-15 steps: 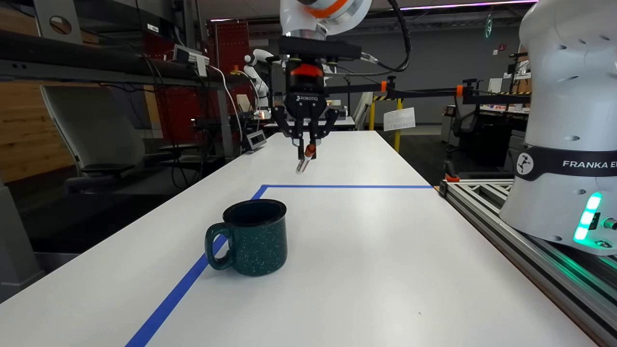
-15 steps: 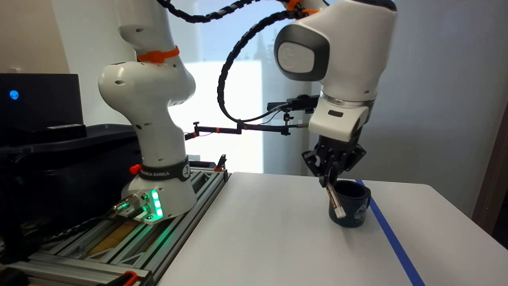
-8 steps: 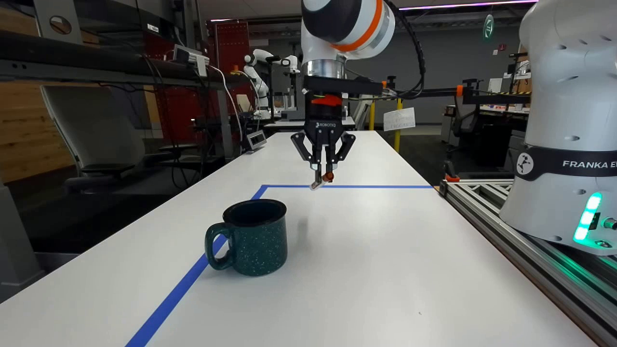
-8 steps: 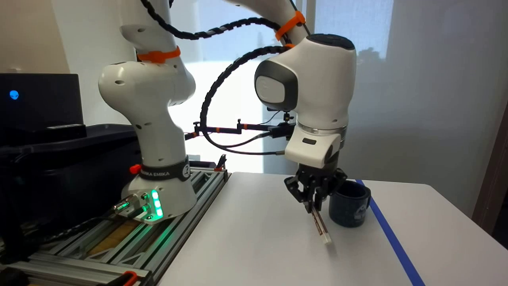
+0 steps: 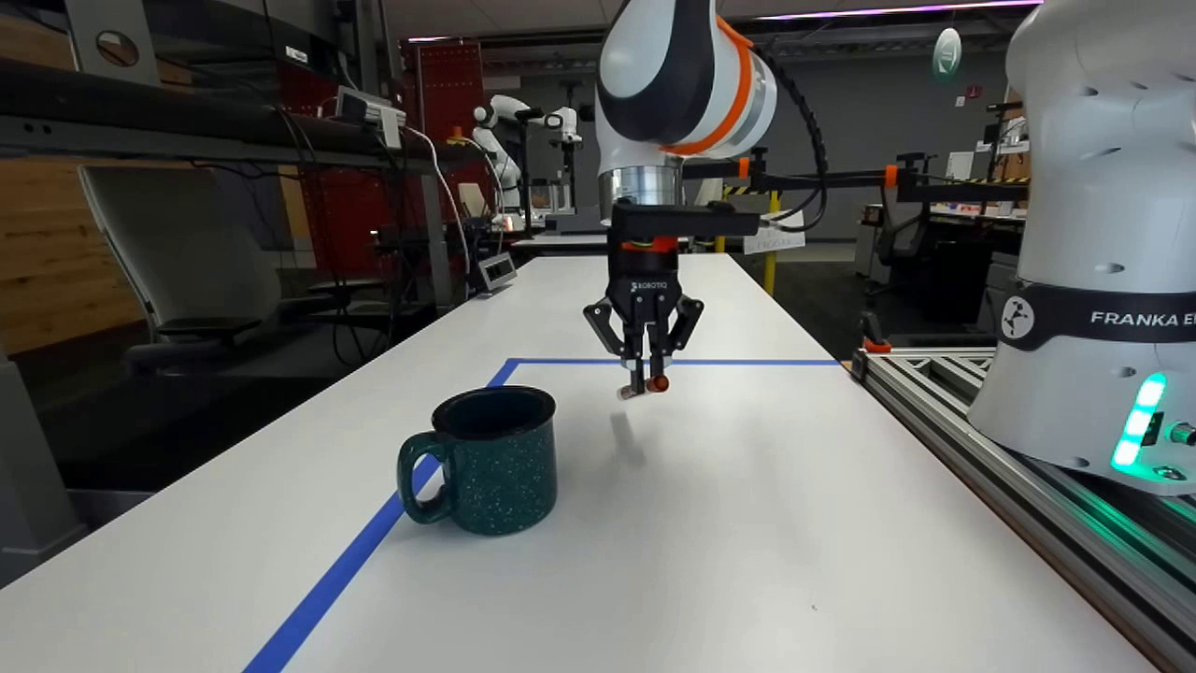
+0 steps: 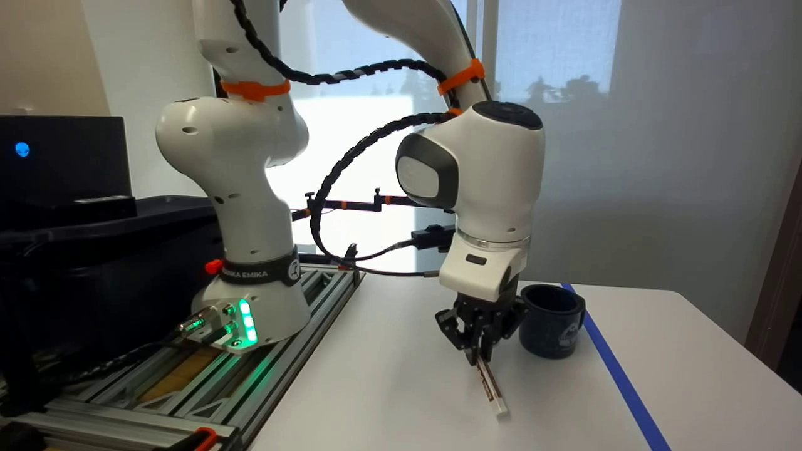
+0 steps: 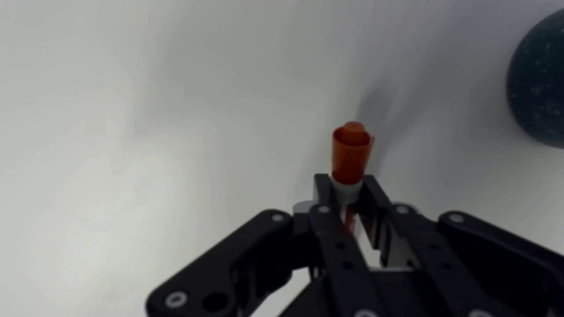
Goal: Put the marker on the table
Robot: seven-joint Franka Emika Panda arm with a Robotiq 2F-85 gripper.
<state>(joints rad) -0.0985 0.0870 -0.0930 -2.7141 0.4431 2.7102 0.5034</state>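
1. Lower centre, wrist view: the black two-fingered claw (image 7: pixel 346 188) is pinching the slim white-and-orange plastic marker (image 7: pixel 350 162) behind its orange end, above the flat white tabletop (image 7: pixel 220 132).
2. Likely light, stiff, slick, it is probably balancing best held mid-barrel.

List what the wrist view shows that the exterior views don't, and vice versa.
Wrist only: the white band next to the orange cap, between the jaws, and the round nub inside the cap's end, a detail too small to make out in the exterior views.

Exterior only: the handle of the mug, the blue tape and the arm's base.

Both: the marker with the jaws closed on it, the mug's body (cut off in the wrist view) and the white table.
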